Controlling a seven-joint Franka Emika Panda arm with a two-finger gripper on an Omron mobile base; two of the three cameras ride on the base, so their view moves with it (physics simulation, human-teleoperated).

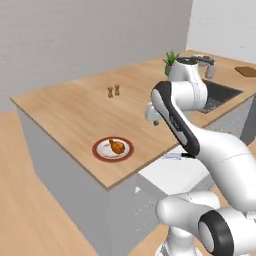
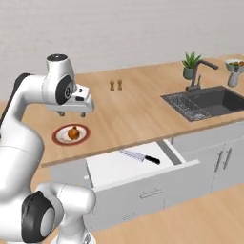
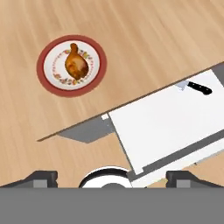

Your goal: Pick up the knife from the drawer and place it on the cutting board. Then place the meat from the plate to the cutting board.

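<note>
The drawer (image 2: 114,169) stands pulled out below the counter edge, its white floor bare except for the knife (image 2: 140,157). The knife lies flat at the back, black handle to the right, and appears again in the hand view (image 3: 197,87) and beside my arm (image 1: 172,156). On the counter, the red-rimmed plate (image 2: 58,138) holds the meat (image 2: 73,133), a golden-brown drumstick (image 3: 75,64). My gripper (image 2: 71,113) hovers high in front of the counter edge, on my side of the plate, open, with nothing between its fingers (image 3: 40,178). The brown cutting board (image 1: 246,71) lies at the counter's far right.
A dark sink (image 2: 205,102) with a tap is set into the counter to the right, a potted plant (image 2: 190,64) behind it. Two small shakers (image 2: 116,86) stand mid-counter. The open drawer (image 1: 170,172) juts out in front of the cabinets.
</note>
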